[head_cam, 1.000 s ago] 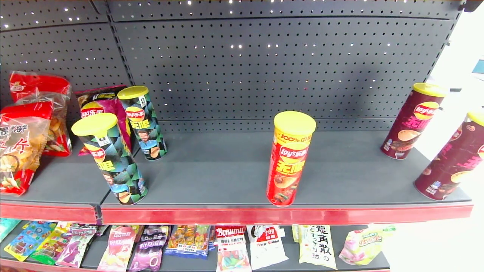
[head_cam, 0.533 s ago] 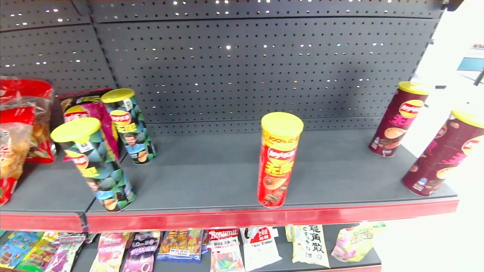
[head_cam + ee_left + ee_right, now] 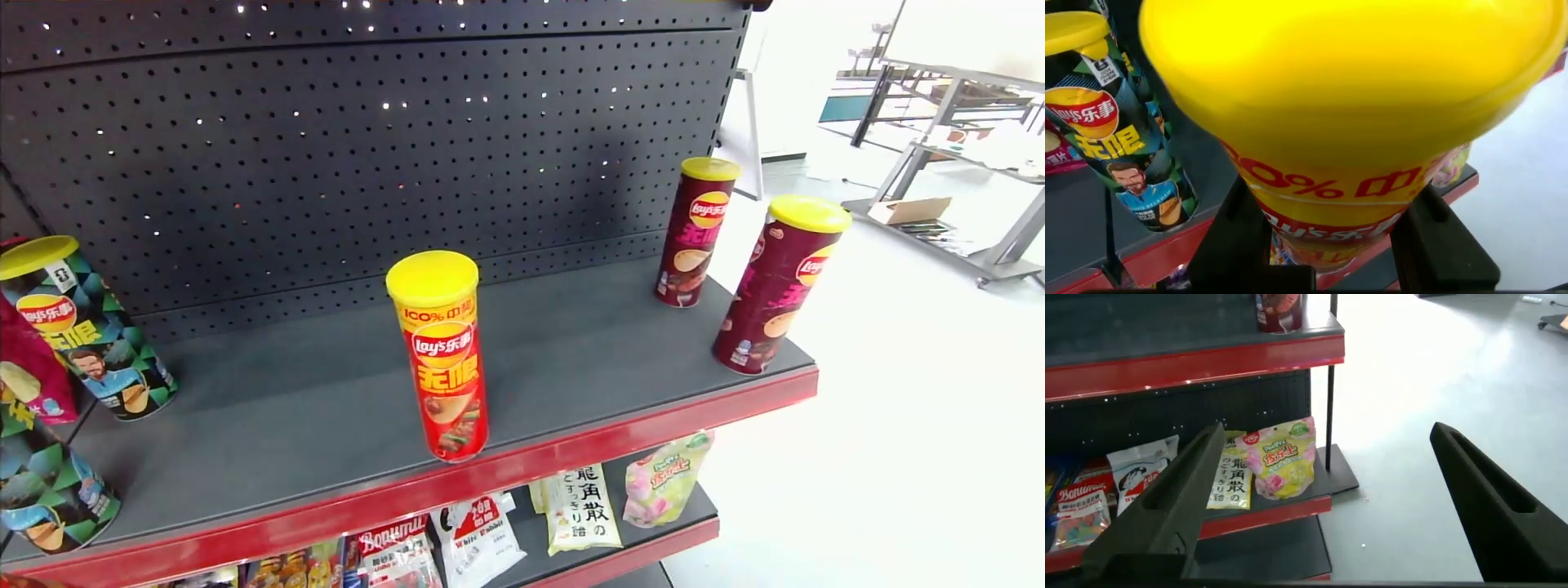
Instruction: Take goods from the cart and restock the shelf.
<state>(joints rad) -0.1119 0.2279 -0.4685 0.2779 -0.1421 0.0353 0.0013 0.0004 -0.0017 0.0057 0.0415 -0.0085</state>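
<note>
The can is red with a yellow lid; the shelf grey, red-edged.

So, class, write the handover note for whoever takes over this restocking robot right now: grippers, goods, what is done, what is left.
Left gripper: shut on the held red can, in front of the shelf.
Right gripper: open, empty, facing the end of the lower shelf.
On the shelf: standing red can at the front edge, two maroon cans at the right end, teal cans at the left.
Done: those cans are placed upright.
Left: set the held red can on bare shelf, probably beside the standing one, then fetch more goods.
</note>
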